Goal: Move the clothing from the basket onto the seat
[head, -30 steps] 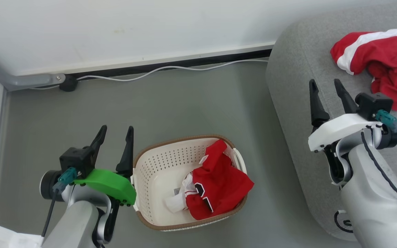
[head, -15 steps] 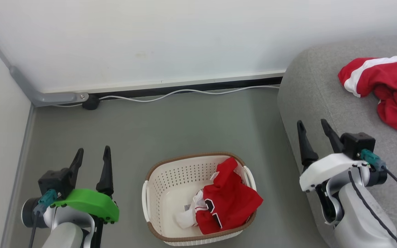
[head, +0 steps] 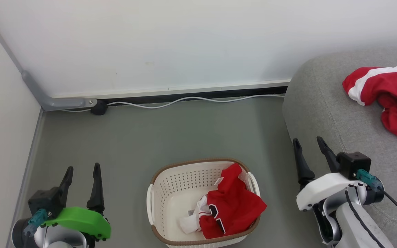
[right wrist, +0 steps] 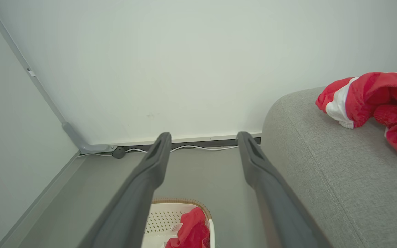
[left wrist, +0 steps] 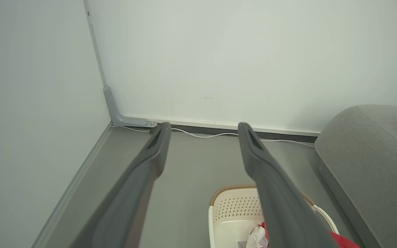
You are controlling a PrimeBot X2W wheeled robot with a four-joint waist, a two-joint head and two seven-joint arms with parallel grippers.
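Left gripper (head: 83, 166) at 8 o'clock and right gripper (head: 307, 138) at 4 o'clock are held released, empty.
A numbered garment (head: 233, 206) is seen in the basket (head: 171, 186) at 6 o'clock; a striped garment (head: 388, 93) is laid on the seat (head: 322, 113) at 3 o'clock.

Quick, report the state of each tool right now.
Left tool: open, holding nothing.
Right tool: open, holding nothing.
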